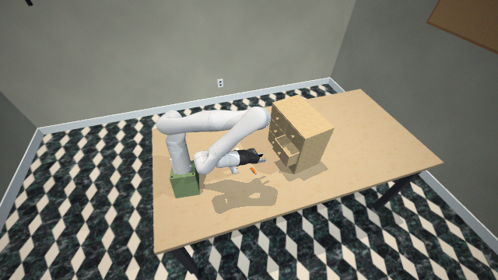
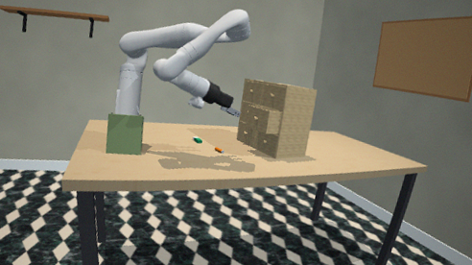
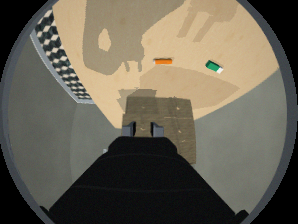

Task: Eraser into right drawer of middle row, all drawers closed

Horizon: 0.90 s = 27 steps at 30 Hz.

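The gripper (image 2: 234, 112) is spread partway open and holds nothing, hanging level just in front of the small chest (image 2: 290, 113), facing its pulled-out middle-row drawer (image 2: 267, 121). The green-and-white eraser (image 2: 197, 139) lies on the table (image 2: 358, 159) well left of the chest, near an orange object (image 2: 218, 150).

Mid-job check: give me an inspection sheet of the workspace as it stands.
Surface: wooden table, arm on a green pedestal.
Job's things: chest upright; middle-row right drawer pulled out, other drawers look shut. Green-and-white eraser lies on the table, apart from the chest.
Clutter: small orange item on the table near the chest.
Gripper: gripper open, holding nothing, a short way in front of the chest.
Cables: nothing seen.
Surroundings: checkered floor, clock, wall shelf, corkboard.
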Each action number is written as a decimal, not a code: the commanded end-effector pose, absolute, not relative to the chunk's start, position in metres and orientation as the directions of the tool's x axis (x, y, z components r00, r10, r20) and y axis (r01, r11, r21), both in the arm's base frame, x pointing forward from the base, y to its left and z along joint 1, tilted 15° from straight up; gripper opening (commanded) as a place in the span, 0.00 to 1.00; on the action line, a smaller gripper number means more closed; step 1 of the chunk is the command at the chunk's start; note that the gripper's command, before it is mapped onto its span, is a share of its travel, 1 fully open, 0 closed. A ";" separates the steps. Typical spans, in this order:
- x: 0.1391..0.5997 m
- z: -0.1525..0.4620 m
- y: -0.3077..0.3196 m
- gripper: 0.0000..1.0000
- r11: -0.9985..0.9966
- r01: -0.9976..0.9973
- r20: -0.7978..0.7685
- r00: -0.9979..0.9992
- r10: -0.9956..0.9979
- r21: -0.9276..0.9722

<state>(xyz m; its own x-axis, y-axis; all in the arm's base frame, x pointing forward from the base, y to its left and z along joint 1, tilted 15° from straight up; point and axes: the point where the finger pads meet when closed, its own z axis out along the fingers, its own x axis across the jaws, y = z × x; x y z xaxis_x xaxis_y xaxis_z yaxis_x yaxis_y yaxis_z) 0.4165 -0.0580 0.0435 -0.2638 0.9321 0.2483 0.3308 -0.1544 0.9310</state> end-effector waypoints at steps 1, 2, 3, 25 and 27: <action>0.417 0.044 -0.058 0.67 -0.154 0.330 0.247 -0.264 0.932 0.931; 0.417 0.044 -0.058 0.67 -0.153 0.331 0.247 -0.264 0.932 0.931; 0.417 0.045 -0.058 0.67 -0.153 0.331 0.247 -0.264 0.932 0.931; 0.414 0.049 -0.060 0.67 -0.135 0.381 0.247 -0.264 0.932 0.915; 0.413 0.049 -0.061 0.67 -0.131 0.390 0.247 -0.264 0.932 0.912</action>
<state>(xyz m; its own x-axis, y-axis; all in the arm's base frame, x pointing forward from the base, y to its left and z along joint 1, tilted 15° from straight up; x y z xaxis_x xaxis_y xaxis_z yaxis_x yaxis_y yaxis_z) 0.4107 -0.0606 0.0438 -0.2578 0.9316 0.2564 0.3935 -0.1411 0.9084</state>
